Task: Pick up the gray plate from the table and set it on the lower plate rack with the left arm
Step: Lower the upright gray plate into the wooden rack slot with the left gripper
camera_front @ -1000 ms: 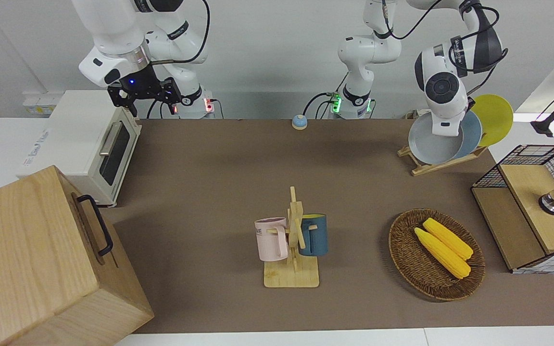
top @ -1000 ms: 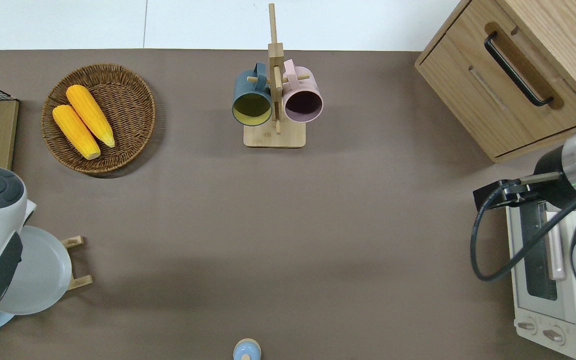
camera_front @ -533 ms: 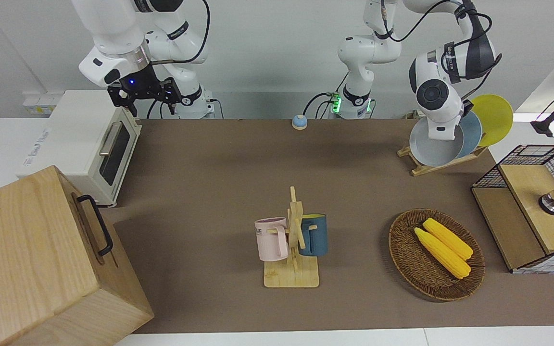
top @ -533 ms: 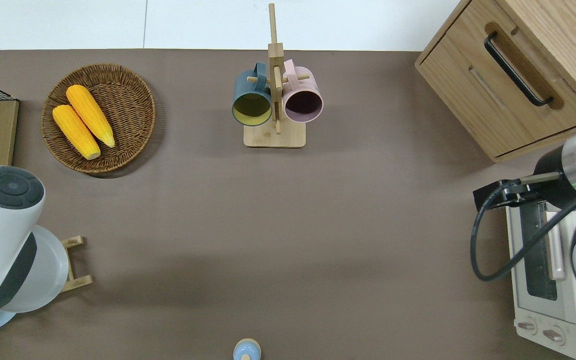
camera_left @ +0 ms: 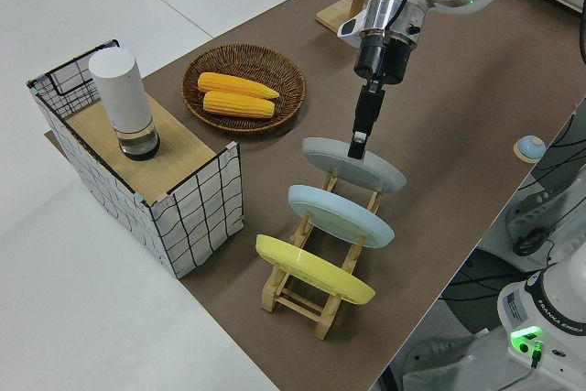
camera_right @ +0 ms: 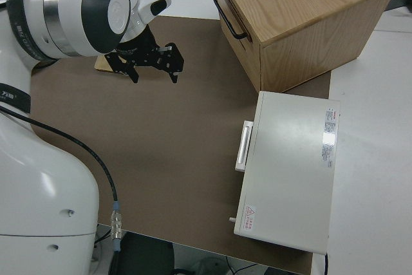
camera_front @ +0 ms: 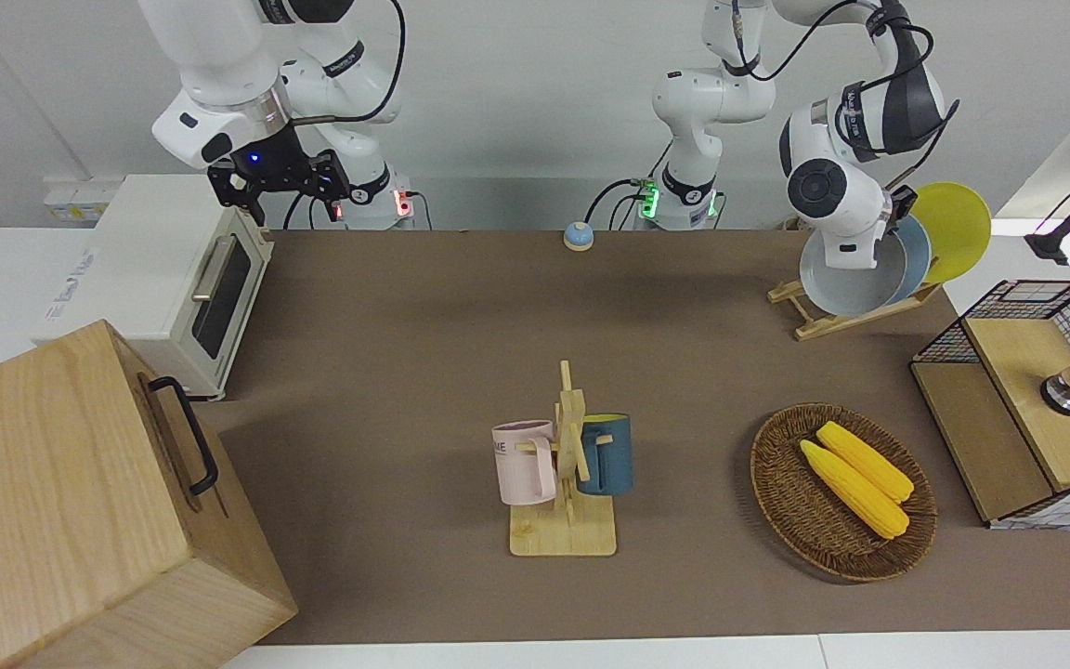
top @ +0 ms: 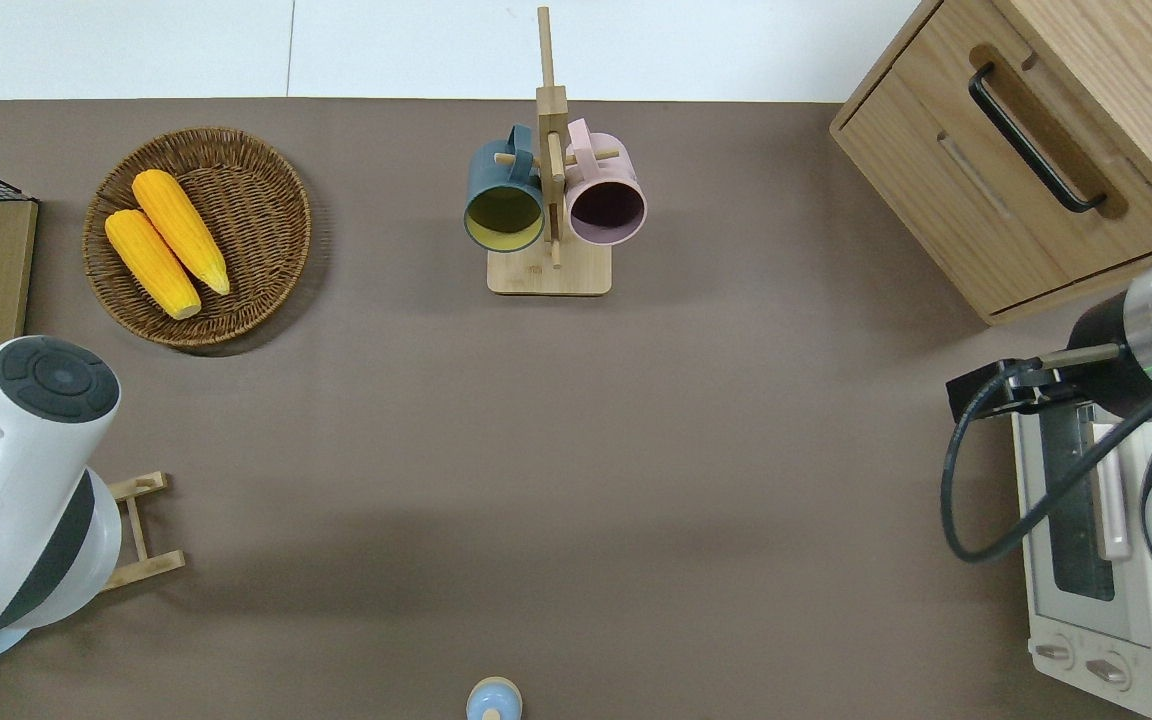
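Note:
The gray plate (camera_left: 364, 168) leans in the lower plate rack (camera_left: 316, 304), in the slot nearest the robots. My left gripper (camera_left: 356, 145) comes down from above and is shut on the plate's upper rim. From the front, the gray plate (camera_front: 843, 283) shows under the left arm's wrist (camera_front: 832, 200), which hides the fingers. Seen from overhead, the left arm (top: 26, 480) covers most of the plate, and the plate's edge and the rack's end (top: 141, 530) stick out. The right gripper (camera_right: 153, 74) is parked and open.
A light blue plate (camera_left: 341, 215) and a yellow plate (camera_left: 313, 270) stand in the same rack, farther from the robots. A basket of corn (camera_front: 841, 488), a wire-sided box (camera_front: 1027, 400), a mug stand (camera_front: 567, 465), a toaster oven (camera_front: 173, 279) and a wooden cabinet (camera_front: 80, 502) are also on the table.
The left arm has brought the gray plate back toward the light blue plate and stood it more upright in the rack. Overhead, most of the plate has gone under the arm. The right arm has not moved.

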Action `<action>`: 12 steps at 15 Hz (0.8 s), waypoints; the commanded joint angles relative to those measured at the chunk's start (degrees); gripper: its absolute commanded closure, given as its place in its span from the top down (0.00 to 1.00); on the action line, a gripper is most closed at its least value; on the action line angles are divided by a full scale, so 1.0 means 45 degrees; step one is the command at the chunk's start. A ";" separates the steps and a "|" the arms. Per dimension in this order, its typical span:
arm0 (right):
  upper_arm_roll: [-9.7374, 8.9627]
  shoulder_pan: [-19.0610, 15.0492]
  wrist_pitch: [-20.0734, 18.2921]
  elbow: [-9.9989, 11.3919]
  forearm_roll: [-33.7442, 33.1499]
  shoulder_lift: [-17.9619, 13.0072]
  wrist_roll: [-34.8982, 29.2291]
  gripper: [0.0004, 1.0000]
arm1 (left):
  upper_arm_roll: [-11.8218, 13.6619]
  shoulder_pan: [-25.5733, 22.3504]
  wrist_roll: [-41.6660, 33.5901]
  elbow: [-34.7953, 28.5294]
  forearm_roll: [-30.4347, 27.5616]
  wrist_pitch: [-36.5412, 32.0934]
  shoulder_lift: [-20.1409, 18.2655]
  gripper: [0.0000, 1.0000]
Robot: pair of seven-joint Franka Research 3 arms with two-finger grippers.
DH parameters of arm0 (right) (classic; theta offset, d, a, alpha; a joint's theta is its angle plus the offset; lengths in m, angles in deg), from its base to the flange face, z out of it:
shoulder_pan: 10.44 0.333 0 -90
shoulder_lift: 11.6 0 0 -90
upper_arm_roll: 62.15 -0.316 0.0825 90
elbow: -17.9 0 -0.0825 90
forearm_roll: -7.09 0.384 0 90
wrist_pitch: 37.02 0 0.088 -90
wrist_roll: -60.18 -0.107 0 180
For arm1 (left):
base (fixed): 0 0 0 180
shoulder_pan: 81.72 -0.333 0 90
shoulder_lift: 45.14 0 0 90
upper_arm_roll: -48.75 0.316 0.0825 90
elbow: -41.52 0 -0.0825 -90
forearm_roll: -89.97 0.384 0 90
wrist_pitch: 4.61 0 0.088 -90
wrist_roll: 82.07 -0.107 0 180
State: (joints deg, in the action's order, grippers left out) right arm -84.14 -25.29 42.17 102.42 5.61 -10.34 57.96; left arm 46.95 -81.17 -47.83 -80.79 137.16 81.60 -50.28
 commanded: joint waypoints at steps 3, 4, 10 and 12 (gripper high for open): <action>-0.0270 -0.0294 -0.0137 -0.0092 -0.0082 -0.0026 -0.0151 0.98 | 0.0086 0.0091 0.0812 -0.0398 0.0508 -0.0035 0.0126 0.00; -0.0270 -0.0294 -0.0137 -0.0073 -0.0082 -0.0026 -0.0151 0.98 | 0.0086 0.0071 0.0811 -0.0398 0.0508 0.0042 0.0126 0.00; -0.0269 -0.0294 -0.0137 -0.0092 -0.0082 -0.0026 -0.0151 0.98 | 0.0086 0.0091 0.1007 -0.0340 0.0820 -0.0133 0.0224 0.00; -0.0270 -0.0294 -0.0137 -0.0073 -0.0082 -0.0026 -0.0151 0.98 | -0.0031 0.0052 0.0967 -0.0320 0.0821 -0.0172 0.0127 0.00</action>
State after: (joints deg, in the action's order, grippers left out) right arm -84.14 -25.29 42.17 102.42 5.61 -10.34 57.96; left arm 46.76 -81.15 -44.66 -81.55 138.40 81.65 -49.33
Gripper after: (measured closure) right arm 0.013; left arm 0.965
